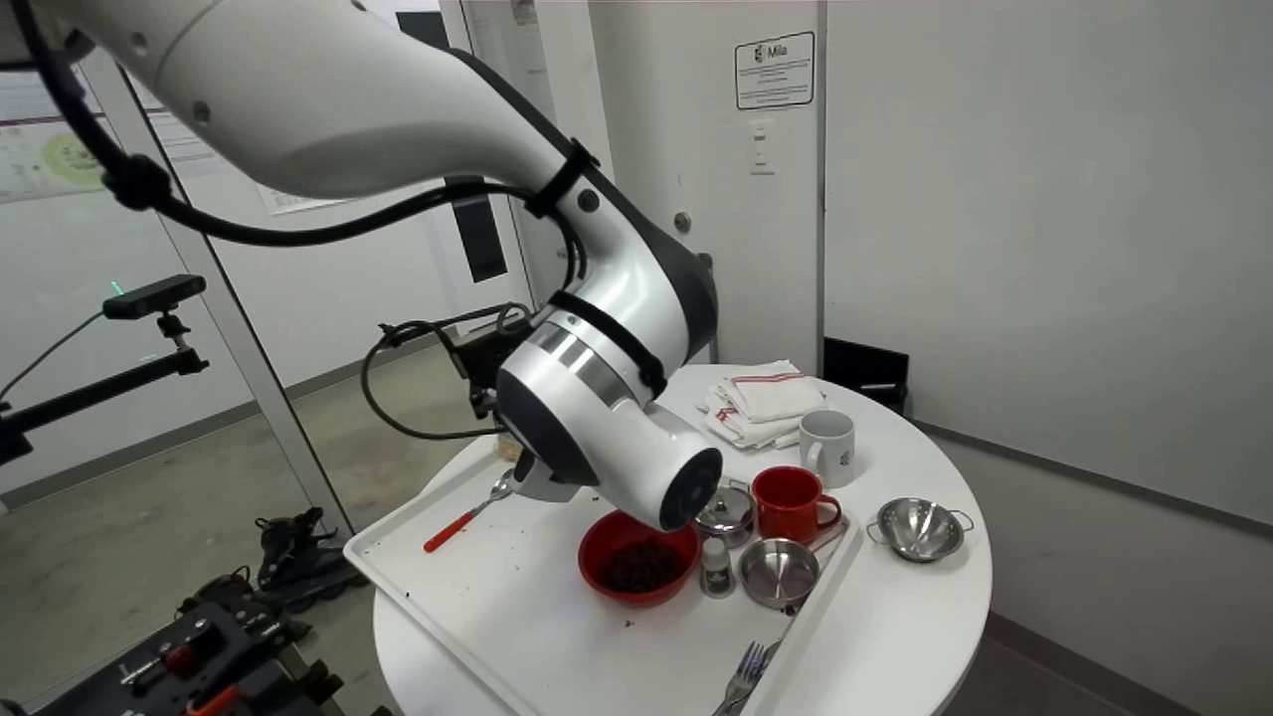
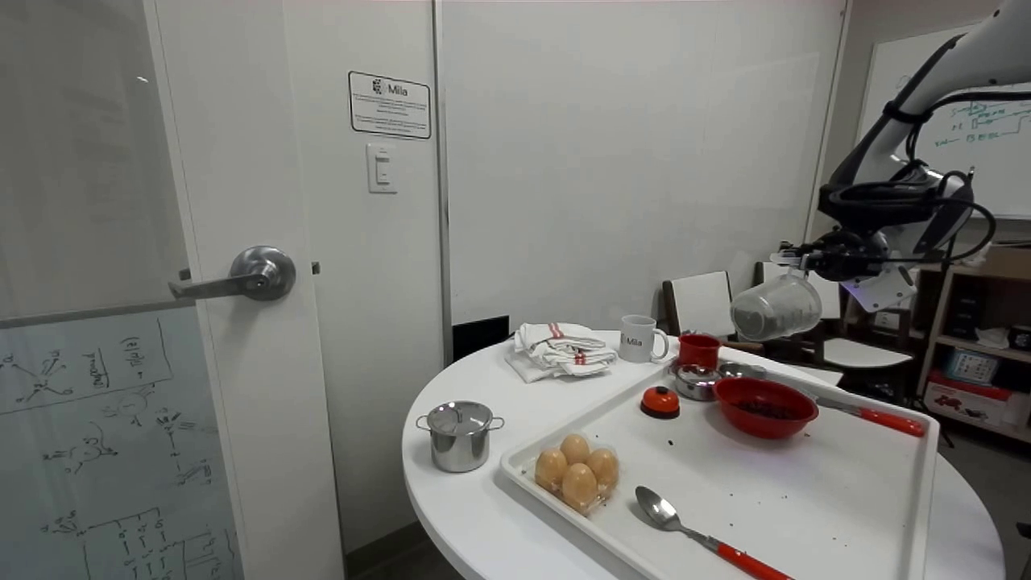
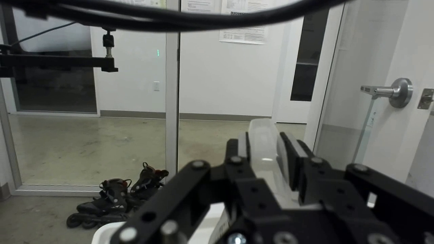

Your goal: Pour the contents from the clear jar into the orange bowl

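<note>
Jar (image 2: 776,310) hangs, in an exterior view, higher than the bowl (image 2: 757,428) and tipped nearly onto its side; I cannot make out which end is the mouth, nor judge the depth well. Dark bits (image 2: 765,410) lie in the bowl, and a few specks (image 2: 671,442) dot the tray (image 2: 773,499). I see no dark load inside the jar, so I take the pour to be well along, perhaps all but done. To finish cleanly I would come lower first, then roll slowly until the mouth faces the bowl's middle, so strays don't bounce out.

In an exterior view the arm (image 1: 607,398) hides the jar and part of the bowl's far rim, so I can't check alignment there. The shaker (image 1: 716,569) stands just beside the bowl, with the steel cup (image 1: 779,574) beyond; I'd make any sideways correction small.

In the wrist view my gripper (image 3: 268,144) has its jaws pinched on the jar's handle (image 3: 262,132). A hold that thin may let the jar swivel, I expect, so only gentle shakes, then level it before moving off.
</note>
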Action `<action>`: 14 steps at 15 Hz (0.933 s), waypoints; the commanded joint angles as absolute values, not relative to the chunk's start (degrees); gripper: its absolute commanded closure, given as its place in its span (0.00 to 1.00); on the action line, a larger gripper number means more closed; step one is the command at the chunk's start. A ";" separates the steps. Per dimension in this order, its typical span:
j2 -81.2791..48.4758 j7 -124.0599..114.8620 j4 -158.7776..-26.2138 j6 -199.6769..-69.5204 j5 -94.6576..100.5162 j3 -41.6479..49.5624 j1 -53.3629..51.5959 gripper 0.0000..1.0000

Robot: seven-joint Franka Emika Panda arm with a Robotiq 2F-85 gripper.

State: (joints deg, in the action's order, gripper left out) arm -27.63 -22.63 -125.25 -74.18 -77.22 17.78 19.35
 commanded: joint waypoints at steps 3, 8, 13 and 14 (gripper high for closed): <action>-33.32 -23.86 -119.47 -64.18 -77.82 18.01 23.21 0.89; -36.18 -23.02 -117.39 -55.68 -78.67 18.94 26.34 0.89; -38.94 -23.56 -115.71 -50.52 -81.64 19.18 27.99 0.89; -39.36 -23.65 -115.53 -49.90 -82.31 19.20 28.08 0.89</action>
